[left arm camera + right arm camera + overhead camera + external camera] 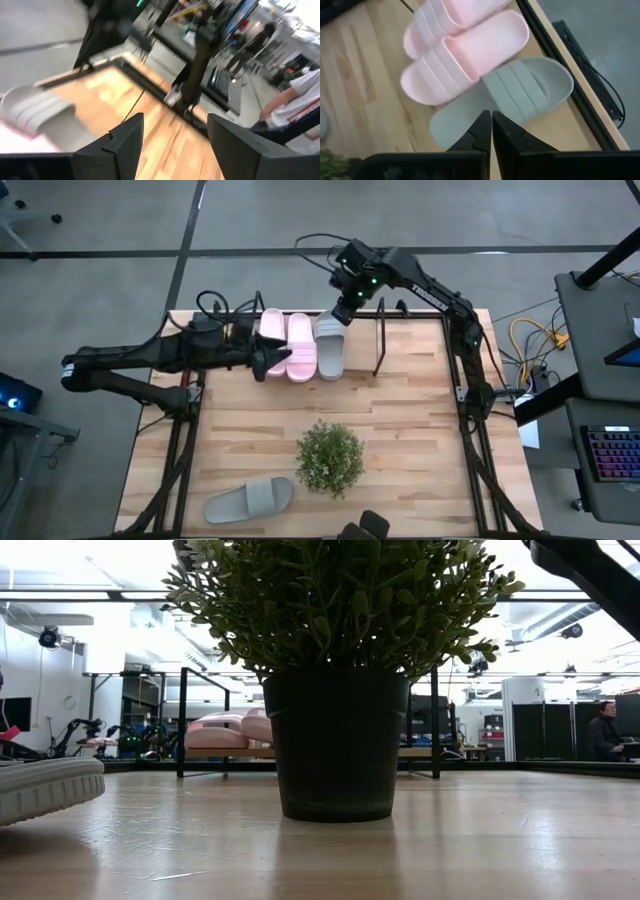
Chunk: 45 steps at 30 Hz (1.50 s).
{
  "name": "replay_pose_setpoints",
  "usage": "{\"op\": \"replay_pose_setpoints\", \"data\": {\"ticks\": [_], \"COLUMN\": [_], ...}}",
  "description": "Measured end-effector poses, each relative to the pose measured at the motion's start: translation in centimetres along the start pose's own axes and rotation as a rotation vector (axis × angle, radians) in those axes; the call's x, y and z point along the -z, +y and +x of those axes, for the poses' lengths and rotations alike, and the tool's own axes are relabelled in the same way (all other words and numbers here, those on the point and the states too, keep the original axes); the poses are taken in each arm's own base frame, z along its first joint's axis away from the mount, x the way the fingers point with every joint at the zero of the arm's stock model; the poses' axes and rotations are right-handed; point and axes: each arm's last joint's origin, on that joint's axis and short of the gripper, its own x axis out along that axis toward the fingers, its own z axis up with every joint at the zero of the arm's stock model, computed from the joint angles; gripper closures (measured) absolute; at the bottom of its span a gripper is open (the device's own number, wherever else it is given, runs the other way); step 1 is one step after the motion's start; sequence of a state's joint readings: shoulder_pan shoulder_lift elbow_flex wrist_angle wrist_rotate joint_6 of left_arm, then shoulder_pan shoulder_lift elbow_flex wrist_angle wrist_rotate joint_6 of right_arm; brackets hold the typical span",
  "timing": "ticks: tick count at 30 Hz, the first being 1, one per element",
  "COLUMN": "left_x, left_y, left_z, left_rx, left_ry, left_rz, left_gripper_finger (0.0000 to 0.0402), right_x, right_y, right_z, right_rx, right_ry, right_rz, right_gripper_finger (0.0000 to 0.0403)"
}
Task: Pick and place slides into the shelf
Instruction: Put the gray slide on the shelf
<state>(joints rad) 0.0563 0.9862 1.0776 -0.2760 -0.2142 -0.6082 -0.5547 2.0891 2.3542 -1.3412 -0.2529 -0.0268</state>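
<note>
Shelf (380, 340) right third bare, three slides (302, 345) left, plant (330, 458) mid-table

Three foam slide sandals lie side by side on the low wooden shelf with thin metal rails (380, 345) at the table's far edge: two pale pink slides (288, 345) to the left, touching each other, and one grey slide (331, 345) just right of them. The bushy potted plant (329, 459) stands nearer the front, around the middle of the large wooden tabletop (400, 420). A second grey foam slide (249, 499) lies left of the plant near the front edge.
</note>
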Motion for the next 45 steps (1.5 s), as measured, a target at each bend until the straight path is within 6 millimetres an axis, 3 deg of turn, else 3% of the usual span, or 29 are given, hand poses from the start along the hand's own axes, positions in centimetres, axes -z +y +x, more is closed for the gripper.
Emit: {"op": "replay_pose_setpoints", "data": {"ticks": [10,19,27,33,45], "left_x": [2.6,6.7,9.4,10.8,14.2], "left_y": [1.2,3.1,4.9,5.2,3.0], "left_z": [-0.8,-1.4,-3.8,-4.9,-4.9], "left_rx": [-0.05,-0.078,-0.104,-0.072,-0.044], "left_ry": [0.256,0.377,0.352,0.381,0.556], "left_rz": [-0.014,-0.155,-0.358,-0.47,-0.574], "left_gripper_finger": [0.0198,0.0198,0.0198,0.0198,0.0198], "right_x": [0.7,1.3,1.7,2.4,3.2], "right_y": [3.5,8.2,12.6,15.8,22.0], "right_z": [-4.3,-6.6,-7.8,-7.8,-8.2], "right_rx": [-0.033,-0.118,-0.208,-0.296,-0.46], "right_ry": [-0.095,-0.183,-0.261,-0.262,-0.368], "right_rz": [-0.02,-0.062,-0.104,-0.169,-0.245], "right_gripper_finger": [0.0394,0.0394,0.0394,0.0394,0.0394]}}
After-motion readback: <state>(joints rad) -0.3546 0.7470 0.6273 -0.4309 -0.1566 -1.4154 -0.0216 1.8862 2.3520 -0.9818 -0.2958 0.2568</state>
